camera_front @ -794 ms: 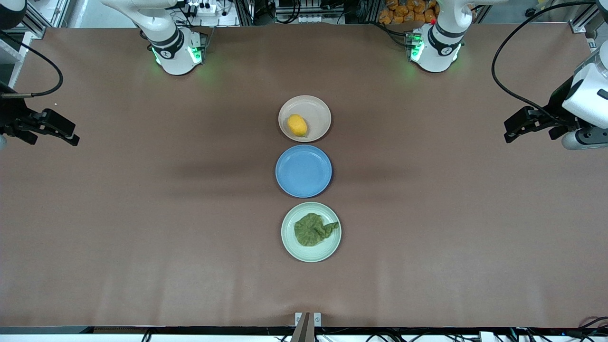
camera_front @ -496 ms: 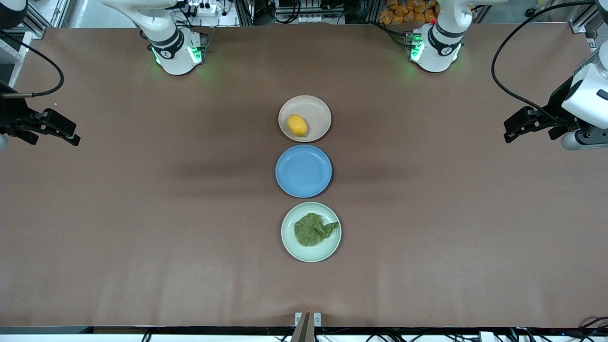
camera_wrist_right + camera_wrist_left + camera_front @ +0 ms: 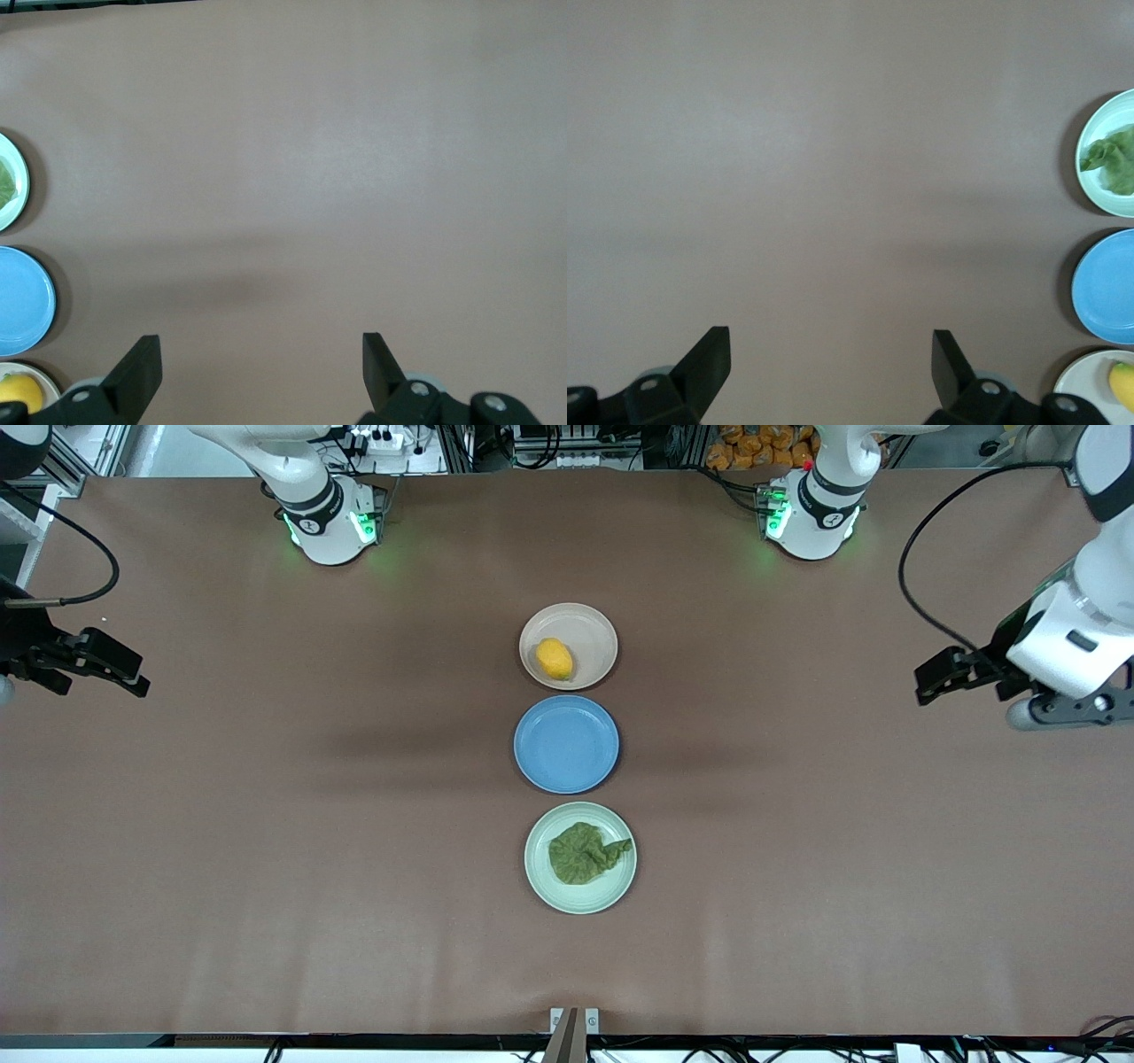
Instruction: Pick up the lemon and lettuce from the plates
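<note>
The lemon (image 3: 554,658) lies on the beige-pink plate (image 3: 592,631), the plate closest to the robots' bases. The lettuce (image 3: 585,853) lies on the mint green plate (image 3: 578,903), the plate nearest the front camera. My left gripper (image 3: 927,684) is open and empty above the table at the left arm's end, well clear of the plates. My right gripper (image 3: 137,678) is open and empty at the right arm's end. The left wrist view shows the open left gripper (image 3: 830,354), the lettuce (image 3: 1114,161) and the lemon (image 3: 1123,386). The right wrist view shows the open right gripper (image 3: 259,356) and the lemon (image 3: 18,391).
An empty blue plate (image 3: 566,744) sits between the two other plates in the middle of the brown table. The arms' bases (image 3: 330,522) stand along the table's edge farthest from the front camera. Black cables hang by both grippers.
The left gripper has moved a little toward the plates and lower in the front view. The right gripper has hardly moved. Lemon and lettuce lie as before.
</note>
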{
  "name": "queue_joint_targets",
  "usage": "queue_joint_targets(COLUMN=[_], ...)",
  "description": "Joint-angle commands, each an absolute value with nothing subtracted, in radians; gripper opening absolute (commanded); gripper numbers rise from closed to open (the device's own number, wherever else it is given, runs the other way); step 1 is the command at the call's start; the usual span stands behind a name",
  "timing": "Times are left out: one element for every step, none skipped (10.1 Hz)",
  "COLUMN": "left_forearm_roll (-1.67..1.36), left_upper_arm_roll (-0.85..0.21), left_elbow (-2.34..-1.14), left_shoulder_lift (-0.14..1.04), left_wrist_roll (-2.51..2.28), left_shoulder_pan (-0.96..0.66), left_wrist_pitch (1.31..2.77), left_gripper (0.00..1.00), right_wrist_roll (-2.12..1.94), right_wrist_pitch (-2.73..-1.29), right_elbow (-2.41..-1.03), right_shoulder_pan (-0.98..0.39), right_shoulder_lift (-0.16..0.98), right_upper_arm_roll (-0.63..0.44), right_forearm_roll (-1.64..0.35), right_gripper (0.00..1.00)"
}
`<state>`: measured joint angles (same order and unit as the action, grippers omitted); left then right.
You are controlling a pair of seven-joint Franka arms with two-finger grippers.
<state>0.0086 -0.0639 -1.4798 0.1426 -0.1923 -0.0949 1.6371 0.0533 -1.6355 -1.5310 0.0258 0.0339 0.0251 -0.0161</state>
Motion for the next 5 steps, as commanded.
queue_joint_targets(left_forearm_roll=[-0.015, -0.018, -0.021, -0.021, -0.023], left_upper_arm_roll=[-0.072, -0.077, -0.096, -0.112, -0.126], left_elbow=[-1.450, -1.450, -1.448, -1.448, -1.448], left_shoulder_lift=[0.201, 0.216, 0.235, 0.253, 0.274], left_wrist_roll=[-0.170, -0.170, -0.170, -0.170, -0.170], left_shoulder_pan=[-0.116, -0.120, -0.120, -0.120, -0.120], left_wrist_pitch=[1.710, 1.754, 1.797, 1.840, 1.880], left_gripper=[1.00, 1.00, 1.00, 1.00, 1.00], right_wrist_roll=[0.043, 0.052, 0.054, 0.055, 0.081], right_wrist_pitch=[-1.641, -1.638, -1.640, -1.644, -1.652], right_elbow=[-1.548, -1.548, -1.554, -1.562, -1.566], right_shoulder_pan=[0.028, 0.020, 0.009, -0.001, -0.033], right_shoulder_lift=[0.015, 0.014, 0.018, 0.021, 0.026], right_upper_arm_roll=[0.029, 0.031, 0.031, 0.031, 0.031], right_forearm_roll=[-0.031, -0.031, -0.031, -0.031, -0.031], right_gripper=[1.00, 1.00, 1.00, 1.00, 1.00])
